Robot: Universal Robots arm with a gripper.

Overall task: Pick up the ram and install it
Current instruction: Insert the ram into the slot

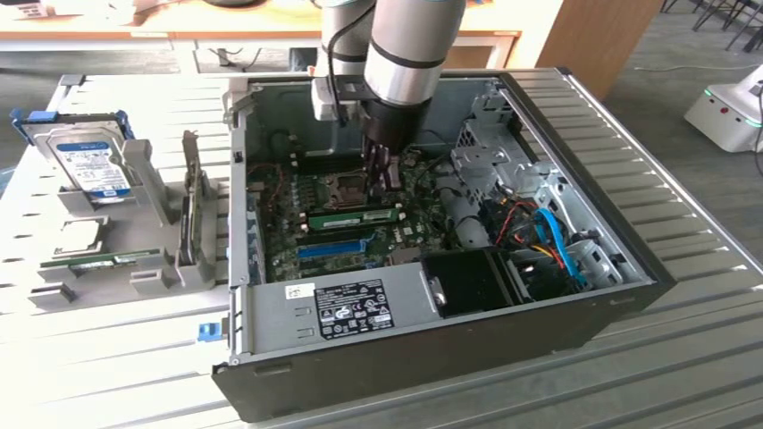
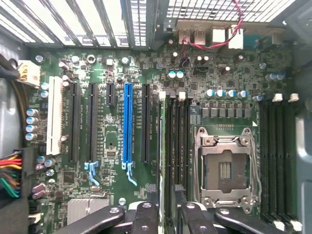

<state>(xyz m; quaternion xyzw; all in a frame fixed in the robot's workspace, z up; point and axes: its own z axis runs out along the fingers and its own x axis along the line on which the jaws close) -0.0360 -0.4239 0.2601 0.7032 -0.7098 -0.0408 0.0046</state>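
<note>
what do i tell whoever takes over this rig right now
End effector: open, holding nothing, low in the case over the memory slots.
Ram: in the slots beside the CPU socket, just below the end effector.
Done: ram is at the board.
Left: seating not confirmed; I cannot tell if it is clicked in.
Another green stick lies on the rack outside.

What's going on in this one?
One robot arm reaches down into an open computer case. Its gripper hangs open over the memory slots beside the empty processor socket, holding nothing. The green ram lies along one of those slots, seemingly in place; whether it is fully latched cannot be told.
</note>
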